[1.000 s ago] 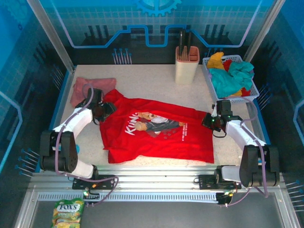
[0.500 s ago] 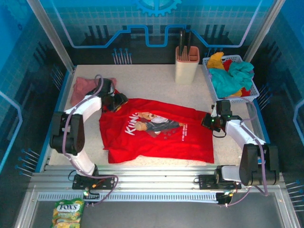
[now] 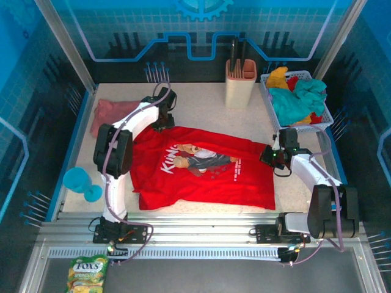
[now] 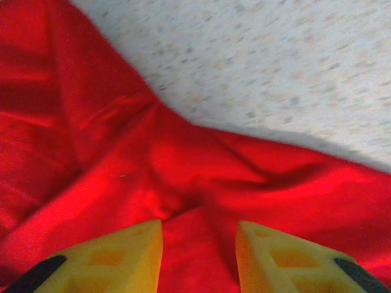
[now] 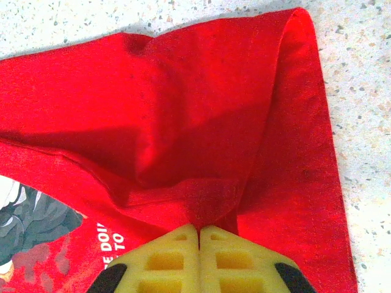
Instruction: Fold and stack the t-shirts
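Observation:
The bright red t-shirt point(image 3: 201, 174) with a cartoon graphic and white lettering lies spread on the table's middle. A dusty pink t-shirt point(image 3: 109, 112) is bunched at the back left. My left gripper point(image 3: 164, 122) is at the red shirt's far left edge. In the left wrist view, the left gripper point(image 4: 198, 244) has its yellow fingers point(image 4: 122, 256) apart, with rumpled red cloth point(image 4: 183, 177) in the gap. My right gripper point(image 3: 269, 156) is at the shirt's right edge. In the right wrist view, the right gripper point(image 5: 199, 229) is shut, pinching a fold of red cloth point(image 5: 208, 201).
A beige holder point(image 3: 240, 82) with dark handles stands at the back centre. A white basket point(image 3: 325, 116) of mixed clothes is at the back right. A teal goblet point(image 3: 80, 183) stands at the table's left edge. A sweets bag point(image 3: 87, 273) lies below the rail.
My left arm has swung from the shirt's left side round to its far left edge, and its jaws have narrowed. The right gripper has stayed put on the cloth.

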`<state>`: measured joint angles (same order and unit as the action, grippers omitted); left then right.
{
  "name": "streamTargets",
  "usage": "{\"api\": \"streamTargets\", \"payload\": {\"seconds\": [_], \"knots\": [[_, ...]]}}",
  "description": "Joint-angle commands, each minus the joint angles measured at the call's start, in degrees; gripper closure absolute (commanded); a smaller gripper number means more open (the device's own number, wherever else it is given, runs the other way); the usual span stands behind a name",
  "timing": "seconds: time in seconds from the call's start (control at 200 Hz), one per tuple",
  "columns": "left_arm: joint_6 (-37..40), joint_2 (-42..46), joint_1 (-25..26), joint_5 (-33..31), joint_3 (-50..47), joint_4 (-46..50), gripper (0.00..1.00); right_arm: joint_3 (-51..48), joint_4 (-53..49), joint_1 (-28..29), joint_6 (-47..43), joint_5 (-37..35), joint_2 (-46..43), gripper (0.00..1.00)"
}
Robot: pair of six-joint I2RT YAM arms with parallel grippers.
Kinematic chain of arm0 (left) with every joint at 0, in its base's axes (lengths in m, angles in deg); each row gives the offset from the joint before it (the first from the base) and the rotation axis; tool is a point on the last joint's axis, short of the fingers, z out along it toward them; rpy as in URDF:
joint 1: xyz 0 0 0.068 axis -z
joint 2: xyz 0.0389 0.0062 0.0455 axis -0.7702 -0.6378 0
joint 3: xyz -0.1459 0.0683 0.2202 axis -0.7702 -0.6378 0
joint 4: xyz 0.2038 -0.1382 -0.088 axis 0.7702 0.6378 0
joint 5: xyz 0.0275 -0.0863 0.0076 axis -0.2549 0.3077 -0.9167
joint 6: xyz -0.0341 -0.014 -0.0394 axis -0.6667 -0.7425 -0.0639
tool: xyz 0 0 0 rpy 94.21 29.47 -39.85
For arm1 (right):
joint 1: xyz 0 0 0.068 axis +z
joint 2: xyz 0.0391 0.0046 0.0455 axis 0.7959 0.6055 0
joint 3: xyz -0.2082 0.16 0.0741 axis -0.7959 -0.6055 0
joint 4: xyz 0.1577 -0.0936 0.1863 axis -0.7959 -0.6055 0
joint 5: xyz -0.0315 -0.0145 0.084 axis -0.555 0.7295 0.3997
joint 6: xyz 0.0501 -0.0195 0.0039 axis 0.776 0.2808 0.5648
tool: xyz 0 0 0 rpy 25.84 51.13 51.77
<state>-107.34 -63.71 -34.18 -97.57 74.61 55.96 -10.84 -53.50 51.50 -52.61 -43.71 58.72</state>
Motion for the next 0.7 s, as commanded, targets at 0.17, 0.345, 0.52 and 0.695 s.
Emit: {"api": "streamTargets", "payload": {"seconds": [0.17, 0.345, 0.52, 0.695], "knots": [[0.97, -2.54, 2.16, -3.12, 1.12, 6.76, 0.61, 0.86, -0.25, -1.10, -0.58, 1.24, 0.01, 1.00], [-0.33, -2.50, 2.97, -2.24, 0.85, 4.67, 0.59, 0.84, -0.26, -1.12, -0.87, 1.13, 0.34, 1.00], [-0.88, -5.22, 3.06, -2.63, 3.25, 7.67, 0.62, 0.83, -0.08, -1.12, -0.86, 1.11, 0.50, 1.00], [-1.70, -4.92, 3.22, -2.34, 0.79, 7.28, 0.66, 0.83, -0.06, -1.12, -0.87, 1.17, 0.52, 1.00]]}}
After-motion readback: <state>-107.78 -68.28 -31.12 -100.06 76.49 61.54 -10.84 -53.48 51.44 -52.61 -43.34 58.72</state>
